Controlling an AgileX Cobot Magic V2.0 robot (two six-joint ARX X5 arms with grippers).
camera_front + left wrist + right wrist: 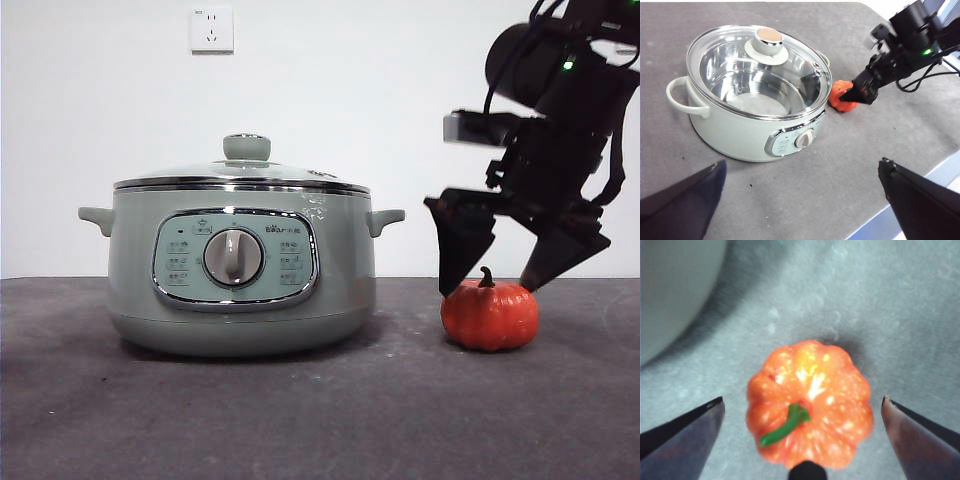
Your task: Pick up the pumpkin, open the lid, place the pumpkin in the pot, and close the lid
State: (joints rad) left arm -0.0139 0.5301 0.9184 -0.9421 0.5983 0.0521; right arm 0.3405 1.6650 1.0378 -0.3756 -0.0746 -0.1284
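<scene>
The small orange pumpkin (490, 316) with a dark stem sits on the grey table to the right of the pot (240, 275). My right gripper (492, 282) hovers just above it, open, one jaw on each side of the pumpkin (809, 404) without touching it. The pale green pot (752, 107) stands with its glass lid (760, 65) on, knob (246, 147) up. My left gripper (802, 172) is held high over the table, open and empty, looking down on the pot, the pumpkin (841, 96) and the right arm.
The grey table (320, 420) runs across the front. Its edge (920, 187) lies near the left gripper's side. A white wall with a socket (212, 29) stands behind.
</scene>
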